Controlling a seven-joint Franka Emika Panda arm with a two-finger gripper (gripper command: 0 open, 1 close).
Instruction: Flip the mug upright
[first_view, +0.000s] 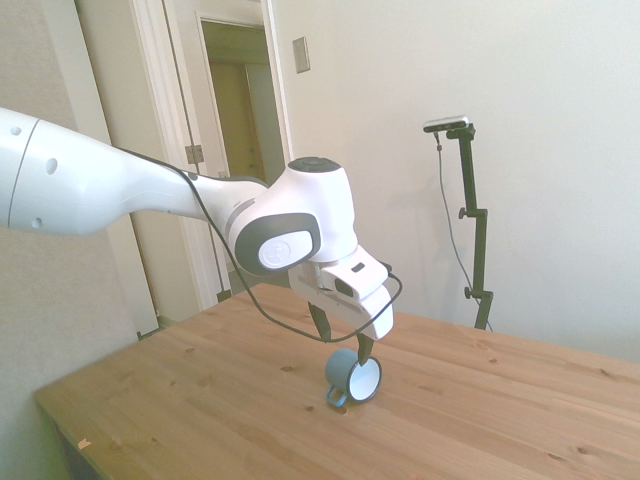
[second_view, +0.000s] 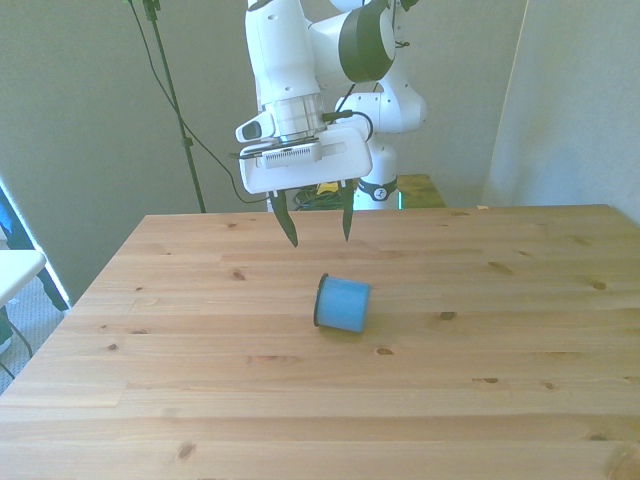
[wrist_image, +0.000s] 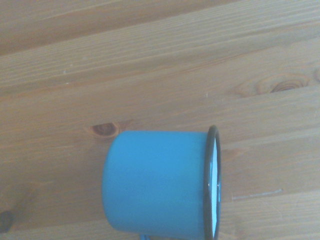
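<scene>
Wooden table (second_view: 500, 330) with mug (second_view: 343, 304) on its side, below the raised, spread-fingered, empty pincer (second_view: 319, 228).

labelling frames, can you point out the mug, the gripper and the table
mug (second_view: 345, 305): front view, blue side wall.
gripper (second_view: 319, 226): front view, midway between its open fingertips.
table (second_view: 500, 400): front view, bare wood.

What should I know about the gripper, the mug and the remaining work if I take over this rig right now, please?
Gripper: open, empty, hovering above the table, not touching the mug.
Mug: lying on its side near the table's middle, rim toward the front view's left; the handle shows low against the wood in the side view.
Done: nothing yet; the mug is not grasped.
Left: lower, grasp the mug, turn it upright, release.
</scene>
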